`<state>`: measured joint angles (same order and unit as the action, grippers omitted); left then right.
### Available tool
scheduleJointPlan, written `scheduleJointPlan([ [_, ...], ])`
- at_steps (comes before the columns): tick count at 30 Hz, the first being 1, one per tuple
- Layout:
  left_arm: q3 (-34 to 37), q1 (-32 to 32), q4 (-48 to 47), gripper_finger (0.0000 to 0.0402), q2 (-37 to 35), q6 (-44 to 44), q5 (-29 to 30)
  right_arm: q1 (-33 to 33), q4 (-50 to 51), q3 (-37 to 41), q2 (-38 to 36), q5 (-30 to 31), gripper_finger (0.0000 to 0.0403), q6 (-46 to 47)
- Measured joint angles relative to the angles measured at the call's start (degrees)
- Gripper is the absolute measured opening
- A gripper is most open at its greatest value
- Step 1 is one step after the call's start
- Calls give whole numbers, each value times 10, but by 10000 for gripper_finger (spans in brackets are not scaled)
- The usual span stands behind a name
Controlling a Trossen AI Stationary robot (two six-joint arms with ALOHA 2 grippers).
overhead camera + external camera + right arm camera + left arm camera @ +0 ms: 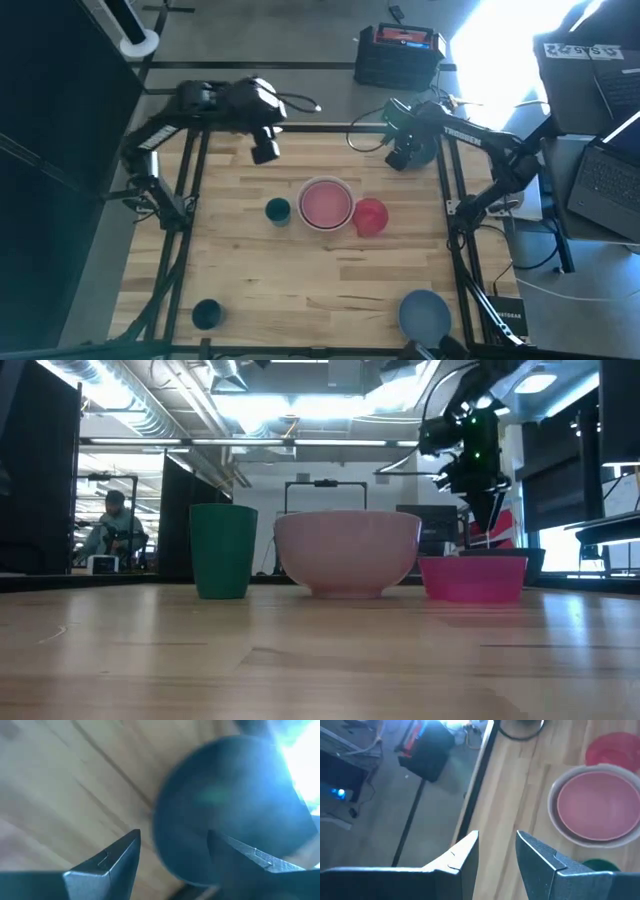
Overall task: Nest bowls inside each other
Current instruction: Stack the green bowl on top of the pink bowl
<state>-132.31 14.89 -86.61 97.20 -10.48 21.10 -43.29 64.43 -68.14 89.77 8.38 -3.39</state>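
A pale pink bowl (325, 205) sits inside a white bowl (554, 817) at the table's middle. A red bowl (371, 216) stands just right of them and a small dark teal cup (278, 211) just left. Another teal cup (206, 314) is near the front left, and a grey-blue bowl (425, 312) at the front right. My left gripper (497, 836) hangs open, high over the far left edge. My right gripper (174, 834) is open, pointing down over a second grey-blue bowl (225, 805) at the far right. I cannot tell whether it touches that bowl.
A black metal frame (320, 128) runs round the table's far and side edges. A black crate (398, 55) stands on the floor beyond the far edge, and a laptop (605, 175) sits off to the right. Bare wood (320, 290) lies between the middle bowls and the near edge.
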Motion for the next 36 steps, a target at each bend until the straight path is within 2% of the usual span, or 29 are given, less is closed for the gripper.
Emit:
scheduleJointPlan([
  [3, 0, 12, -5, 111, -25, -1, -4, 1, 0, 10, 10, -29, 216, 7],
  [12, 0, 17, -26, 111, -53, 1, -5, 1, -99, 93, 13, -44, 210, 27],
  [25, 1, 17, -32, 111, -54, -15, -5, 7, -147, 131, 23, -18, 3, 1],
  [30, 1, 18, -32, 111, -54, -16, -5, 88, -57, 39, -35, -32, 0, -19],
  [33, 1, 18, -32, 111, -54, -10, -5, 168, -4, -43, -44, -84, 0, -15],
  [36, 1, 21, -33, 111, -54, 0, -5, 267, -3, -134, -32, -95, 0, -11],
])
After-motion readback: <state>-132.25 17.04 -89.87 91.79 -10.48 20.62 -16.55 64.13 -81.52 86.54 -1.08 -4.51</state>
